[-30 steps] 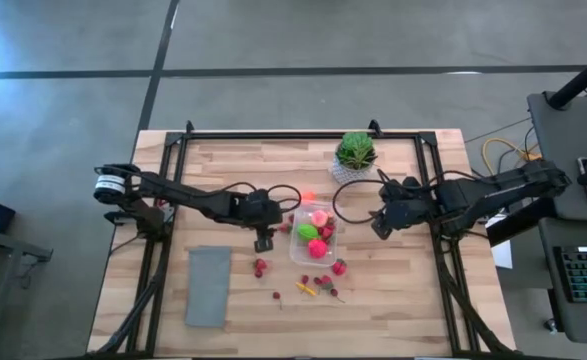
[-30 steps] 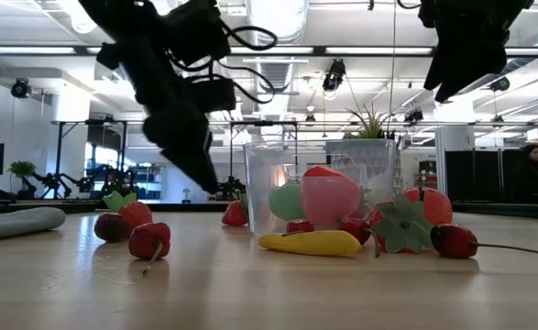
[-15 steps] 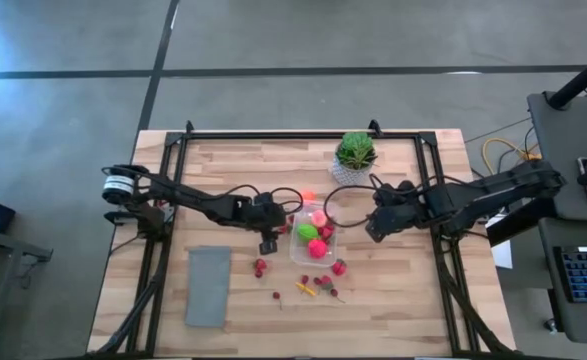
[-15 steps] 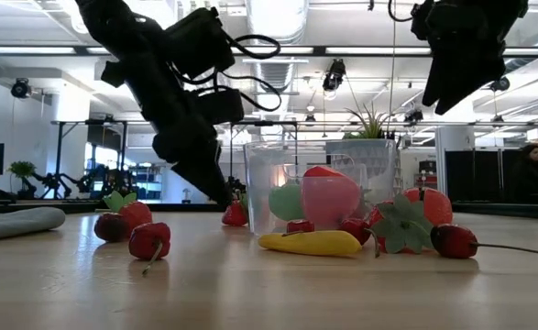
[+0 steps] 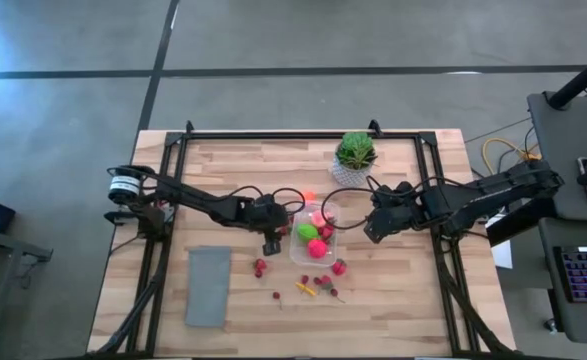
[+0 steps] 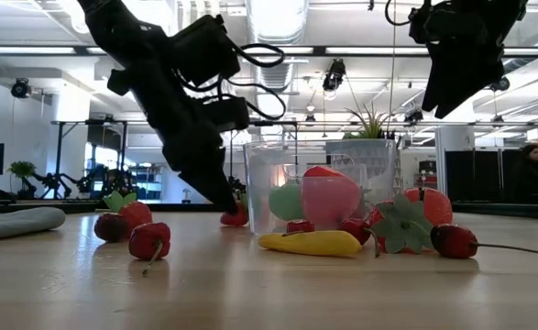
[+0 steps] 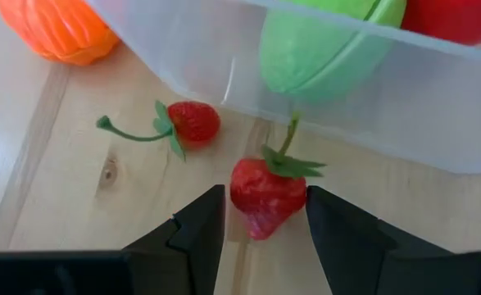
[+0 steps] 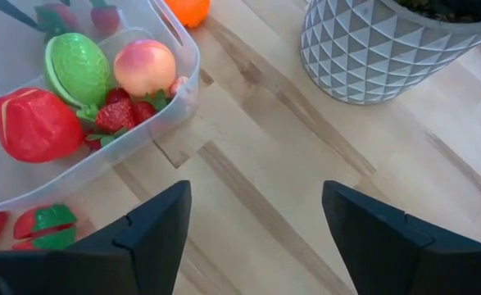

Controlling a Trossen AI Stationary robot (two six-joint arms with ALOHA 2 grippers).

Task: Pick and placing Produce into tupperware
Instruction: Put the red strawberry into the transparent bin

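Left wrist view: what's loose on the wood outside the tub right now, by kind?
strawberries: 2
orange piece: 1
Total: 3

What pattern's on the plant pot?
White plant pot with a raised triangular facet pattern; clearest in the right wrist view.
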